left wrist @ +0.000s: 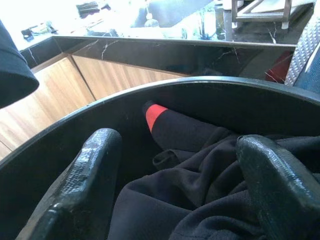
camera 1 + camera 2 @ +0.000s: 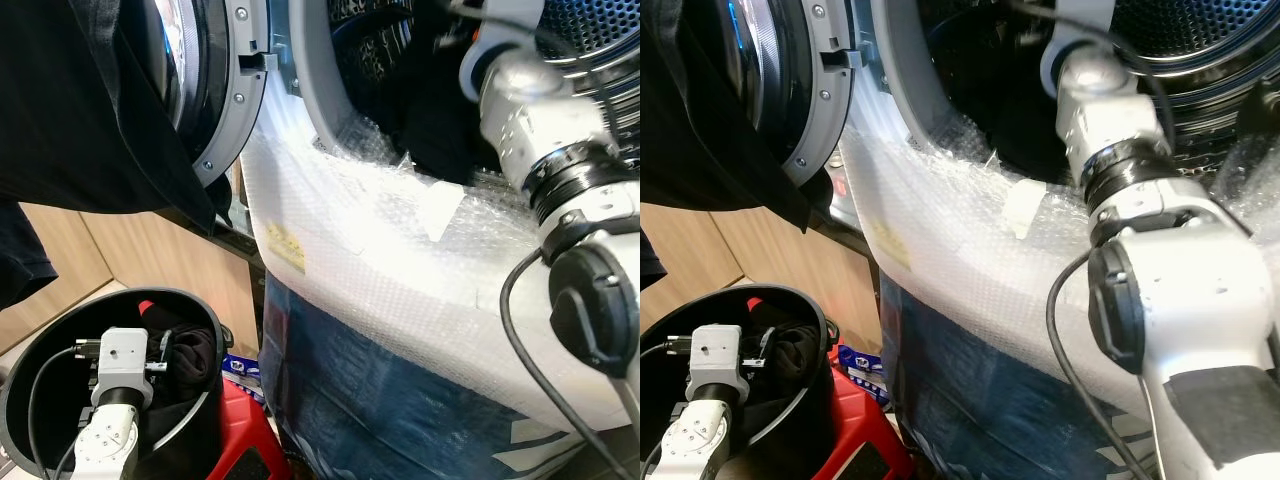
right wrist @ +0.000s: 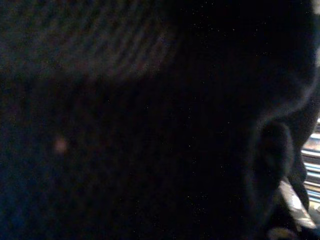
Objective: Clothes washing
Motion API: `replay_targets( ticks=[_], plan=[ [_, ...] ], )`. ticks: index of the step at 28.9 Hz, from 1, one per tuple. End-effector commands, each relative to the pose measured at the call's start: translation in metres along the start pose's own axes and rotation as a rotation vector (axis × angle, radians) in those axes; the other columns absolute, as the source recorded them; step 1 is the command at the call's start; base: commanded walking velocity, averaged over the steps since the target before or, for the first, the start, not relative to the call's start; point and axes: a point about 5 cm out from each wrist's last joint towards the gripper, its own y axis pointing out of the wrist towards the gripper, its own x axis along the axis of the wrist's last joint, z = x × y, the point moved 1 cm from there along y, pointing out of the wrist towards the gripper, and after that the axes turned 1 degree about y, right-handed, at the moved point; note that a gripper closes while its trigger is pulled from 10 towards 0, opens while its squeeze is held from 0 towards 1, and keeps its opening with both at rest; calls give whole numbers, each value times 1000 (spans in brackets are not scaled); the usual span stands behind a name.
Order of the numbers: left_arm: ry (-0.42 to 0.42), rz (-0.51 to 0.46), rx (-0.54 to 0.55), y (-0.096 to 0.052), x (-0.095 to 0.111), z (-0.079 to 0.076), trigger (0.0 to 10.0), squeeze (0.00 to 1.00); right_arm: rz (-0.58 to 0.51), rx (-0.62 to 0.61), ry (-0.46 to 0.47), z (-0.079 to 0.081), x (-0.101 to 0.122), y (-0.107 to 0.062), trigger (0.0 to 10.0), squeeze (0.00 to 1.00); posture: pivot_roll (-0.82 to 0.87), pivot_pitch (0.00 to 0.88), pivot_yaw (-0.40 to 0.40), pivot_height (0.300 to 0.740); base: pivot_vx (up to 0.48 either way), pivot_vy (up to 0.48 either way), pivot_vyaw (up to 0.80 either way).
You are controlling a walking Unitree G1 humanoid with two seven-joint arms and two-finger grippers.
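The right arm (image 2: 1110, 140) reaches from the lower right of the head view up into the washing machine's open drum (image 2: 1200, 40) at the upper right, its wrist passing over the rim. The right gripper itself is inside the drum, where the wrist view is nearly black — whether its fingers are open or closed cannot be told. A dark garment (image 2: 440, 130) lies in the drum mouth beside the arm's forearm. The machine's front below the opening is wrapped in bubble wrap (image 2: 380, 260), with blue sheeting (image 2: 360, 400) under that. The round door (image 2: 215, 90) stands swung open at the upper left of the frame, and a black cloth (image 2: 80, 110) hangs across it, covering much of the upper left corner. At the lower left sits a black round basket (image 2: 30, 350) with the left arm lowered into it. The left gripper (image 1: 175, 200) is spread wide, its two black fingers (image 1: 85, 185) apart over a heap of dark clothes (image 1: 190, 165) in the basket, gripping nothing. One piece there shows a red patch (image 1: 156, 116) near the basket's far wall. A red stool (image 2: 250, 430) stands just beside the basket, against the blue sheeting, and wooden panelling (image 2: 140, 260) runs behind.
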Motion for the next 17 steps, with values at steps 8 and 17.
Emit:
replay_targets(
  ticks=[8, 17],
  plan=[
    [-8, 18, -26, -4, -3, -3, 10000, 0, -37, 23, -147, -1, 6, 0, 10000, 1000, 217, 0, -22, 740, 0, 0, 0],
    [-20, 7, -16, -3, 0, -2, 10000, 0, -72, -245, -66, -44, 15, -5, 10000, 1000, 219, 0, -26, 740, 0, 0, 0]
  ],
)
